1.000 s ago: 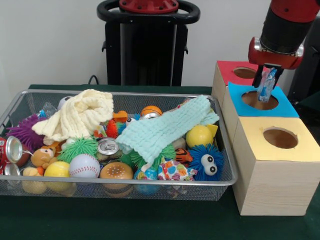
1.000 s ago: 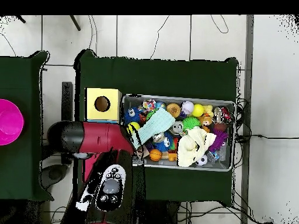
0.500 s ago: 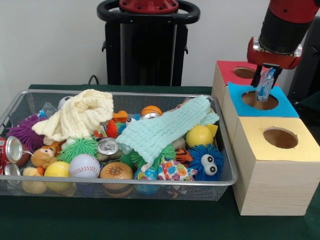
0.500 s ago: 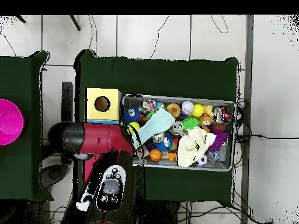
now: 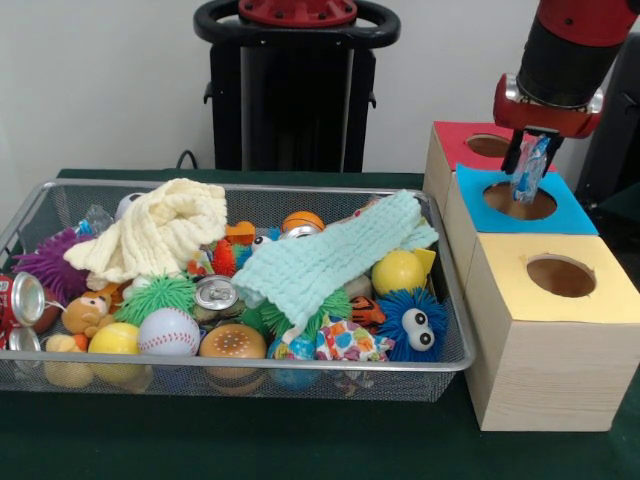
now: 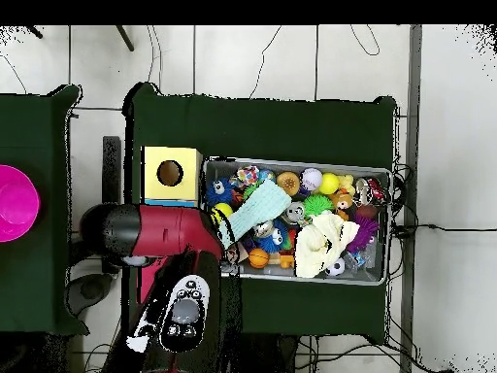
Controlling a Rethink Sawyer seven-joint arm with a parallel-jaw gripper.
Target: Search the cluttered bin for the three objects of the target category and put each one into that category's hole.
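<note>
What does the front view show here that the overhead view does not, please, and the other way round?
Only the front view shows the gripper shut on a crinkly blue wrapper, hanging over the hole in the blue-topped box, with the red-topped box behind it. In the overhead view the arm covers those two boxes and the gripper.

Only the overhead view shows a pink bowl on a separate green-covered surface at the left edge.

Both show the wire bin of toys, the mint cloth, the cream cloth and the yellow-topped box.
</note>
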